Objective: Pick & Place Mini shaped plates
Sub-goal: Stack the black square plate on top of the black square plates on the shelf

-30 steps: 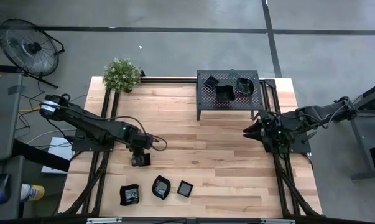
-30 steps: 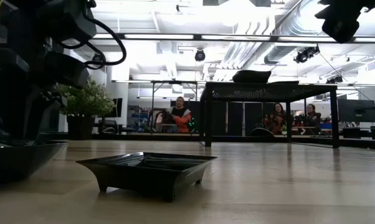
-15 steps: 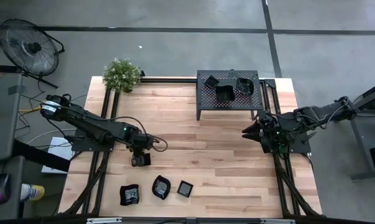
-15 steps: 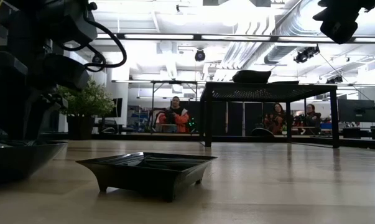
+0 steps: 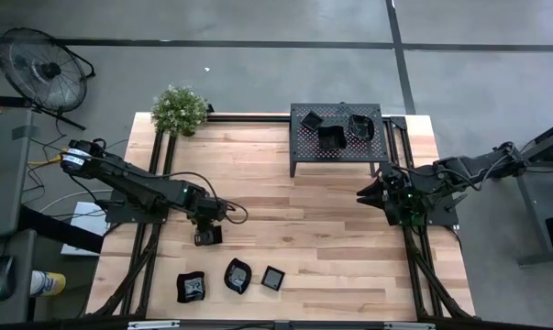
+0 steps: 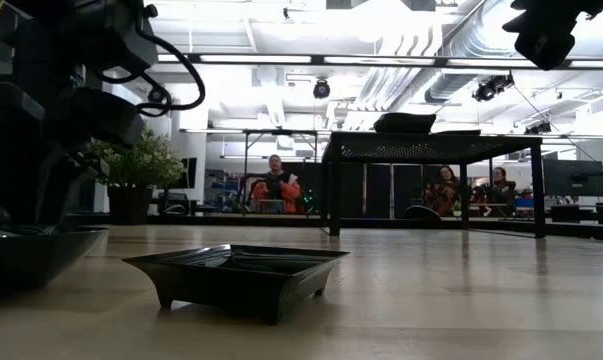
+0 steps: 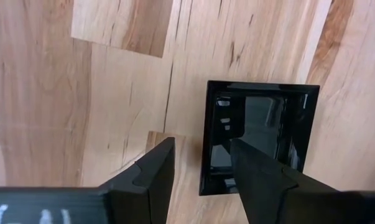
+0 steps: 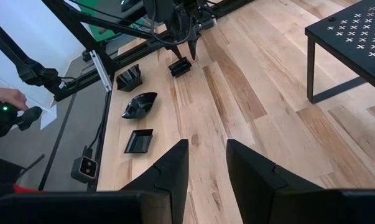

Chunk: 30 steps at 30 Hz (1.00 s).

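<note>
Small glossy black mini plates are in three places. One square plate point(image 7: 259, 134) point(image 5: 207, 237) lies flat on the wood under my left gripper point(image 7: 203, 142) point(image 5: 207, 229). That gripper is open and points down, with one finger over the plate's inside and the other outside its rim. Whether they touch does not show. Three more plates point(image 5: 192, 287) point(image 5: 237, 276) point(image 5: 273, 278) rest on the table by the near edge. Another three point(image 5: 311, 119) point(image 5: 331, 137) point(image 5: 360, 126) sit on the rack. My right gripper point(image 8: 207, 144) point(image 5: 363, 194) waits open at the right edge, above the table.
The black perforated rack point(image 5: 336, 156) stands on legs at the far middle of the table. A potted plant point(image 5: 179, 110) sits at the far left corner. Bare wood lies between the two arms. People sit in the room beyond the table point(image 6: 276, 185), and a hand point(image 8: 7, 99) shows beside it.
</note>
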Each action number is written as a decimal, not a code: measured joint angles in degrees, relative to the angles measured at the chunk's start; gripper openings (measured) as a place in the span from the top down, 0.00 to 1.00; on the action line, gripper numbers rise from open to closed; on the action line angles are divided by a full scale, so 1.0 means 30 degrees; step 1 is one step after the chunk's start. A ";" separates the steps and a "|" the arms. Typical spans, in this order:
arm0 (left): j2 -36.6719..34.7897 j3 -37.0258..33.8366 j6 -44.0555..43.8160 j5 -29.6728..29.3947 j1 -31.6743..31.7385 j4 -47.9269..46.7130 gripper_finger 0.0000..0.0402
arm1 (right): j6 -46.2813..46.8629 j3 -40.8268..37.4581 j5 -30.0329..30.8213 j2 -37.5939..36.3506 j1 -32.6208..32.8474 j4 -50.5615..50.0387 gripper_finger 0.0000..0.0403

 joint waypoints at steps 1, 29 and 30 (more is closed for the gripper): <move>0.0000 0.0000 0.0000 0.0001 0.0000 0.0034 0.62 | 0.0000 0.0000 0.0000 0.0000 0.0000 0.0004 0.74; -0.0029 0.0007 -0.1119 0.0169 -0.0004 0.0055 1.00 | 0.0007 0.0000 0.0000 0.0000 0.0000 0.0381 0.74; -0.0029 0.0007 -0.1299 0.0169 -0.0007 0.0040 1.00 | 0.0013 0.0000 0.0000 0.0000 0.0000 0.0379 0.74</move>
